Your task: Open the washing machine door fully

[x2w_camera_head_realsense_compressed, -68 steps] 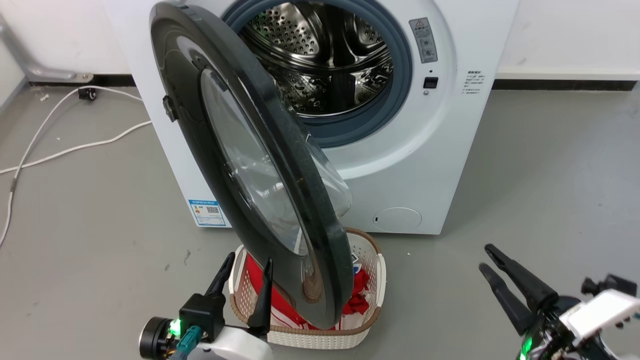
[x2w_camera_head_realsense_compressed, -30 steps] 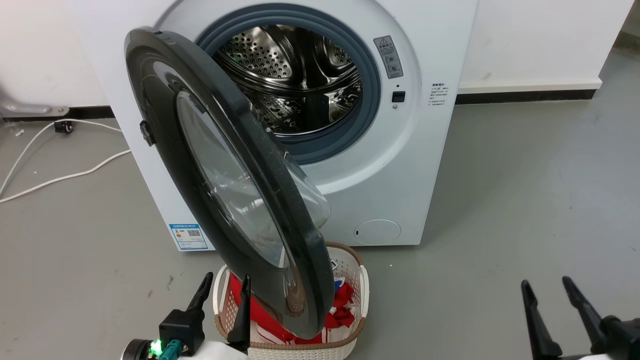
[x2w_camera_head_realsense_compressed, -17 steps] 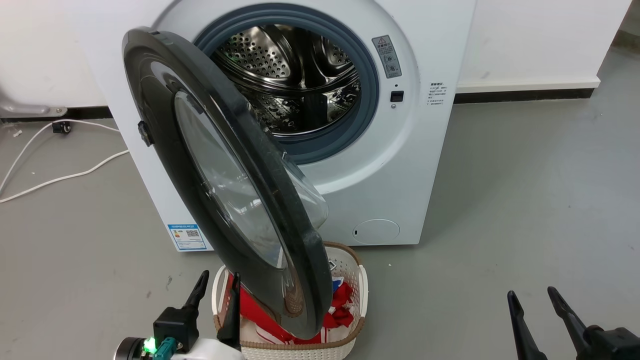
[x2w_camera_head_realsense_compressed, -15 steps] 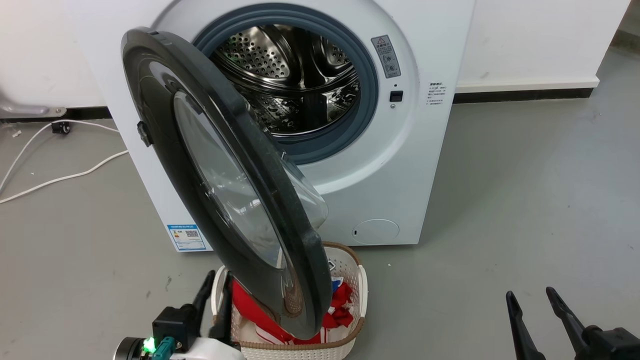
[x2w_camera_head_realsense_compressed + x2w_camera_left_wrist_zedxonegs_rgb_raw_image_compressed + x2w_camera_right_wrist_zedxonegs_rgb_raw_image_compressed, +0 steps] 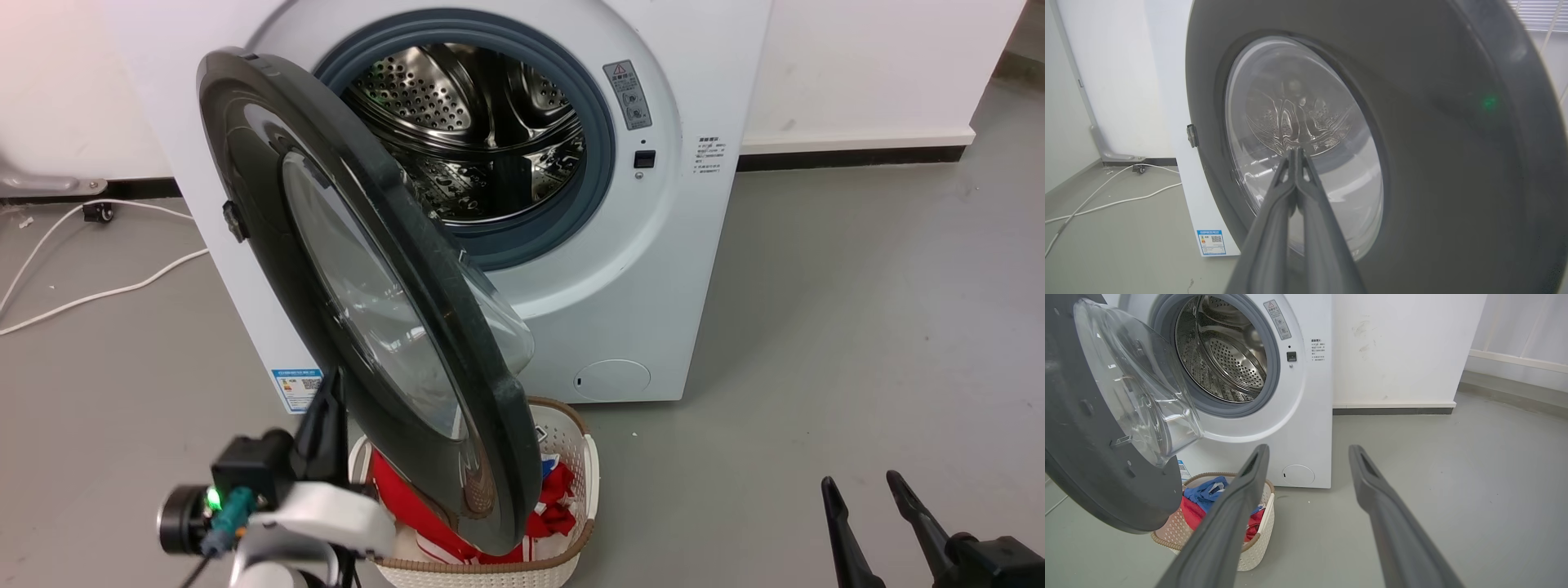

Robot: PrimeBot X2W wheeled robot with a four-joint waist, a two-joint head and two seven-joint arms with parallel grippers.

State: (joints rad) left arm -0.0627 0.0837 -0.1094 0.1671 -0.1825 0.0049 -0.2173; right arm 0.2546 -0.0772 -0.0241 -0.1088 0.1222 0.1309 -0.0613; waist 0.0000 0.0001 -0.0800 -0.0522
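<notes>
Before the half-open washing machine door (image 5: 261,237), my left tool (image 5: 1294,153) points at it, fingers pressed together; my right tool (image 5: 1308,448) hangs low, fingers apart.

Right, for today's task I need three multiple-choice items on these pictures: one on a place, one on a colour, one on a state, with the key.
1. Where does the laundry basket stand?
A. On the floor before the washing machine.
B. On top of it.
C. Against the back wall.

2. What colour is the frame of the washing machine door?
A. White.
B. Red.
C. Black.

3. What state is the left gripper in?
A. Spread wide.
B. Shut, holding nothing.
C. Clamped on the basket.

Key:
1 A, it sits on the floor below the open door.
2 C, the glossy ring around the clear window is black.
3 B, the left wrist view shows both fingers meeting at the tips.
</notes>
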